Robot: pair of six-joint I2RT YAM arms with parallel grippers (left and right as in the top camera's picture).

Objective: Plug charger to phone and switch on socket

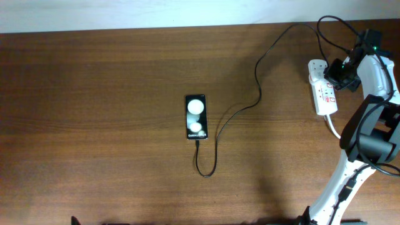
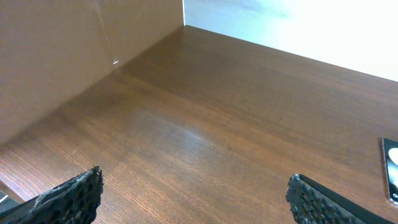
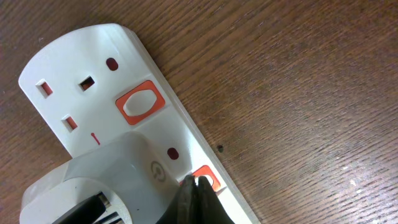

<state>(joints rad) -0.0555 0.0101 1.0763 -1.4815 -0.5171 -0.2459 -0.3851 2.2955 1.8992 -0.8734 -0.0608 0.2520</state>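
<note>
The black phone [image 1: 195, 117] lies mid-table, its edge showing in the left wrist view [image 2: 390, 170]. The thin black charger cable [image 1: 259, 75] runs from the phone's near end, loops, and goes up to the white socket strip [image 1: 323, 94] at the right. In the right wrist view the socket [image 3: 93, 93] carries a white plug adapter [image 3: 106, 180]. My right gripper [image 3: 195, 182] is shut, its tips pressed on the second orange switch [image 3: 208, 176]; it also shows in the overhead view [image 1: 337, 74]. My left gripper [image 2: 193, 193] is open and empty over bare table.
A second orange switch [image 3: 137, 104] sits beside the free outlet. The thick white cord [image 1: 333, 127] leaves the strip's near end. A wall [image 2: 74, 50] stands at the table's left edge.
</note>
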